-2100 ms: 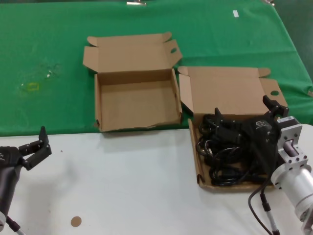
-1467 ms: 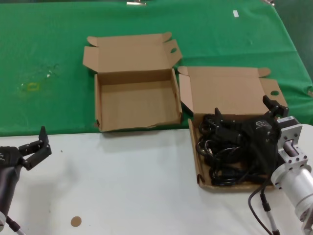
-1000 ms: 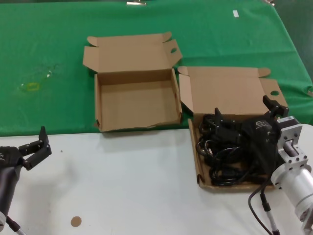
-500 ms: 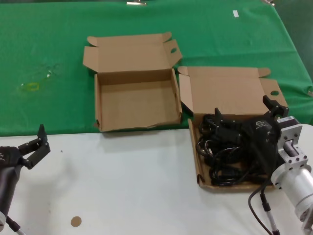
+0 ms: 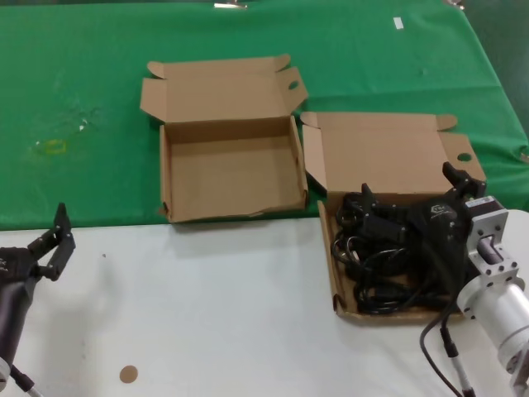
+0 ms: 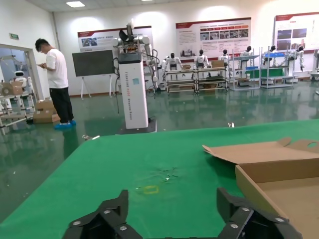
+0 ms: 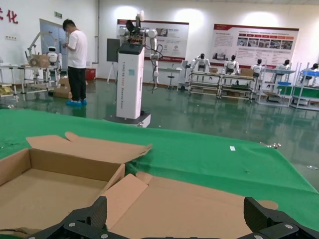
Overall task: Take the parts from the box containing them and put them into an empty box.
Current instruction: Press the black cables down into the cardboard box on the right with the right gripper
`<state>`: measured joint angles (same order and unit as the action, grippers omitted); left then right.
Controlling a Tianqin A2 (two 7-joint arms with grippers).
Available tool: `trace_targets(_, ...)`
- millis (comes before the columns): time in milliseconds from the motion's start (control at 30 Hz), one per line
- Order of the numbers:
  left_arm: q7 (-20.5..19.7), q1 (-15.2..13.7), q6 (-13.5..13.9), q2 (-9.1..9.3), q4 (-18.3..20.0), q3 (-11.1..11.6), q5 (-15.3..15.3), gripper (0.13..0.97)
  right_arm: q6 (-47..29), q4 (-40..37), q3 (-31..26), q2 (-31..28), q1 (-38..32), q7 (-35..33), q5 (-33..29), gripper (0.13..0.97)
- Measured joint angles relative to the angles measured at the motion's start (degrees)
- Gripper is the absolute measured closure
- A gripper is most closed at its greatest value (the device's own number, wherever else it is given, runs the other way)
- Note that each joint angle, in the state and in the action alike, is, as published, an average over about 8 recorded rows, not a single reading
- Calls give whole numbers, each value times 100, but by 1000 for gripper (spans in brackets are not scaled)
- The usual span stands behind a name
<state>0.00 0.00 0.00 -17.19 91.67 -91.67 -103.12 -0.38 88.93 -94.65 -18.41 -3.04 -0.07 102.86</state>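
The box containing the parts [image 5: 388, 153] lies at the right with its lid open. It holds a tangle of black power cords [image 5: 376, 265]. My right gripper [image 5: 408, 182] is open, low over the cords at the box's back part. In the right wrist view my right gripper [image 7: 174, 205] has its jaws wide apart before the lid [image 7: 199, 209]; the cords are hidden there. The empty box [image 5: 231, 174] lies open to the left, also in the right wrist view [image 7: 50, 194], but at the right in the left wrist view [image 6: 279, 174]. My left gripper [image 5: 51, 240] is partly open and empty at the front left, as the left wrist view [image 6: 172, 196] shows.
A green cloth [image 5: 83, 99] covers the far half of the table; the near half is white [image 5: 207, 314]. A yellowish mark [image 5: 54, 146] is on the cloth at the left. A small brown disc [image 5: 127, 374] lies near the front edge.
My left gripper has partly closed. My right gripper and both boxes have not moved.
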Motion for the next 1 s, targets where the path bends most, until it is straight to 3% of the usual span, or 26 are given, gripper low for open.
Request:
trace_targets(167, 0, 0, 0, 0, 0, 0, 0, 519, 213, 54, -337, -455, -47, 70, 289, 129)
trace_targets(233, 0, 0, 0, 0, 0, 0, 0, 519, 308, 110, -536, -754, -82, 99, 482, 129)
trace_targets(300, 0, 0, 0, 0, 0, 0, 0, 519, 395, 187, -770, -1122, -135, 137, 713, 129)
trace_targets(600, -3, 0, 0, 0, 0, 0, 0, 734, 291, 552, -2093, -3144, -765, 525, 1509, 129)
trace_targets(800, -3, 0, 0, 0, 0, 0, 0, 840, -507, 501, -2902, -4174, -1606, 1193, 1045, 129)
trace_targets(1000, -2, 0, 0, 0, 0, 0, 1, 902, -1942, 241, -3350, -4627, -2563, 1604, 239, 129)
